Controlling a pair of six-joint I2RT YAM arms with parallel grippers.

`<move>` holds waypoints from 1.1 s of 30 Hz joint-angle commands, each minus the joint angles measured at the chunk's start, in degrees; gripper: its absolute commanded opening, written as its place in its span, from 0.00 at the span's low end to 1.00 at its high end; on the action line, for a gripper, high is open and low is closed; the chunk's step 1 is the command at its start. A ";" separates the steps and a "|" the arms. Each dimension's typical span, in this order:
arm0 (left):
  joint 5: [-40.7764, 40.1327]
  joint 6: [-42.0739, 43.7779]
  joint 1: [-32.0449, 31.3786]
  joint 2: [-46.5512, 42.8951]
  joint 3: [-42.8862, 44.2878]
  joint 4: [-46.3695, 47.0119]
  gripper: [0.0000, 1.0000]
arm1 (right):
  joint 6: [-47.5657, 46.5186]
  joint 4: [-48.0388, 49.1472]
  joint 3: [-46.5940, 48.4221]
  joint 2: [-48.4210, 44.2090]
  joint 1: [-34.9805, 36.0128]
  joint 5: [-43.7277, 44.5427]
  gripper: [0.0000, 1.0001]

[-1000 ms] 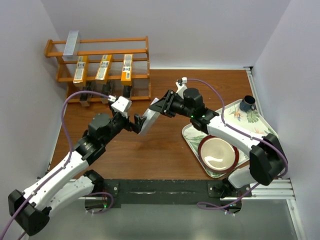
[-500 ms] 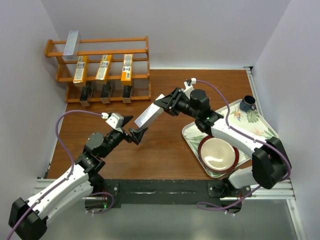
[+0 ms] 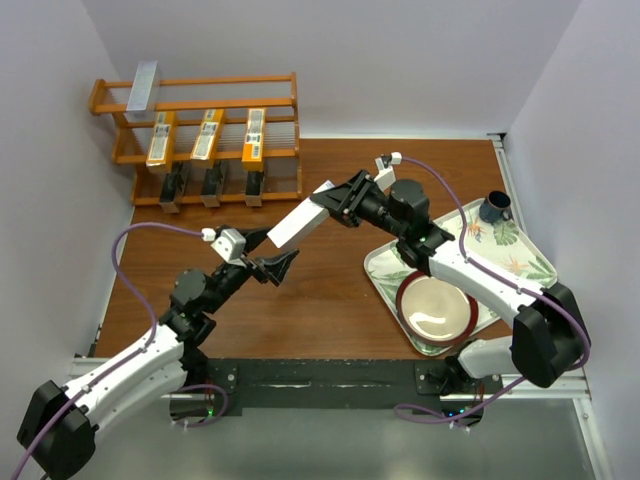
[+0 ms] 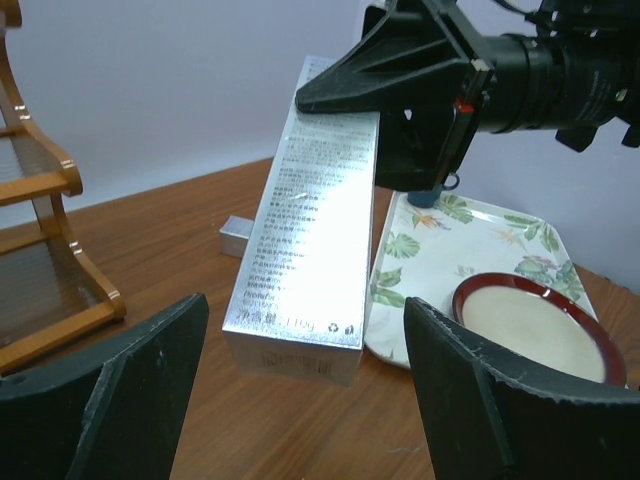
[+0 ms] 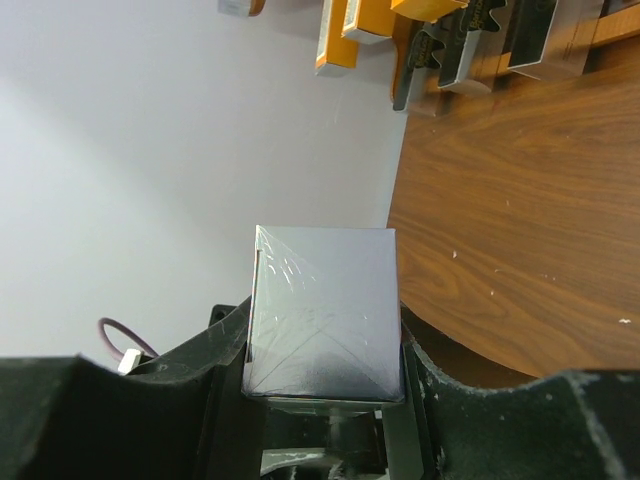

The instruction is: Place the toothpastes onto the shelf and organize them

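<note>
My right gripper [image 3: 345, 198] clamps one end of the silver carton [image 3: 303, 218] over the tabletop's [image 3: 330, 295] middle. Its long axis slants toward the near-left corner and my left gripper [image 3: 272, 255] (jaws spread wide, just beside the free end).

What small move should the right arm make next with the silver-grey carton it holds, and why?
Probably hold it still so the left gripper can close on its free end, then let go. The right gripper is shut on the silver-grey carton in mid-air, the open left gripper is closing on its free end, and the top tier holds only one silver-grey box, with rail free beside it.
</note>
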 commanded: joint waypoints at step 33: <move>-1.22 3.61 -2.11 3.70 1.30 11.40 0.28 | 2.85 4.65 -1.78 0.38 -0.22 -3.72 0.80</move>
